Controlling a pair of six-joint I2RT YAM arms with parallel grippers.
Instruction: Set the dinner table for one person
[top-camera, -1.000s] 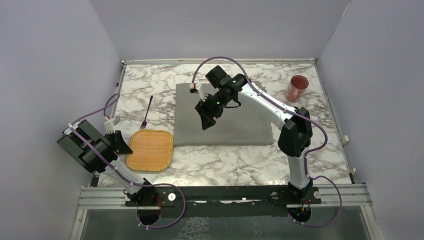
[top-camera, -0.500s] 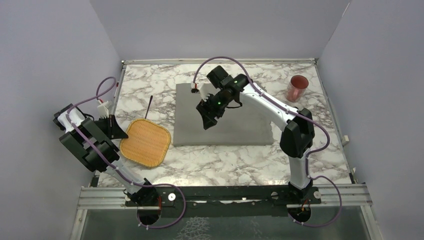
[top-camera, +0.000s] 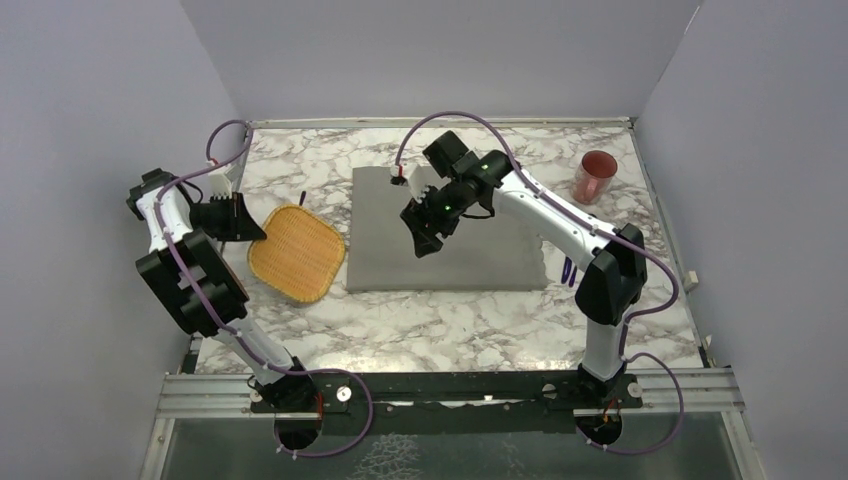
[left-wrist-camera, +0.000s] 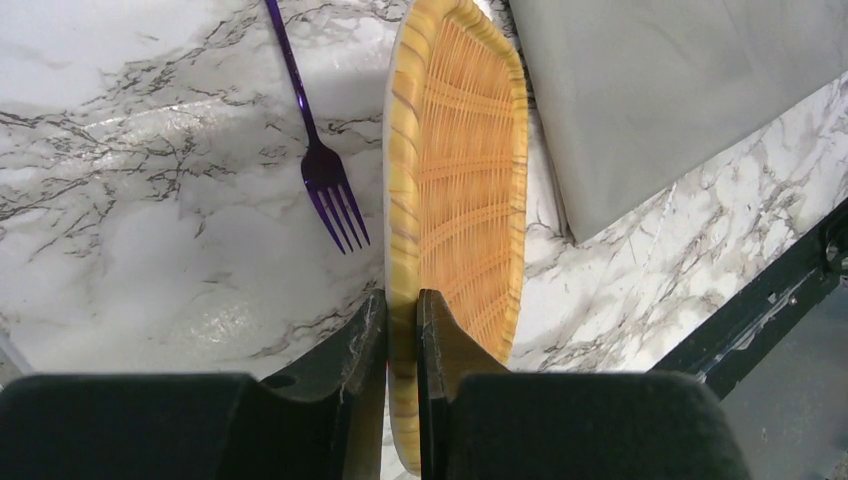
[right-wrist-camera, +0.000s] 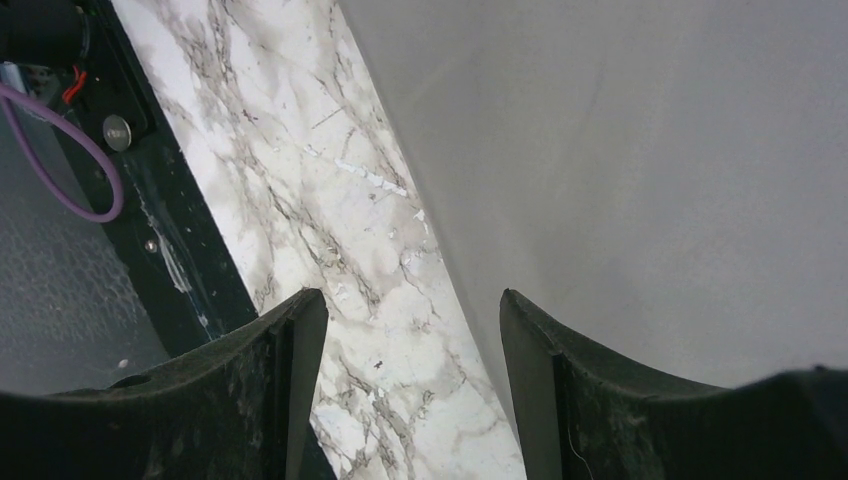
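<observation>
Left jaws pinch plate (left-wrist-camera: 460, 190) rim, 9 o'clock of mat (top-camera: 480, 262) on marble surface (top-camera: 450, 320); fork (left-wrist-camera: 325, 170) mostly hidden behind plate in top view. Right jaws spread over mat; purple item (top-camera: 568, 268) beside right arm unclear

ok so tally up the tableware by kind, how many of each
woven plate: 1
purple fork: 1
grey placemat: 1
red cup: 1
total: 4 (the thin purple bits right of the placemat are too small to identify, so they are not counted)
</observation>
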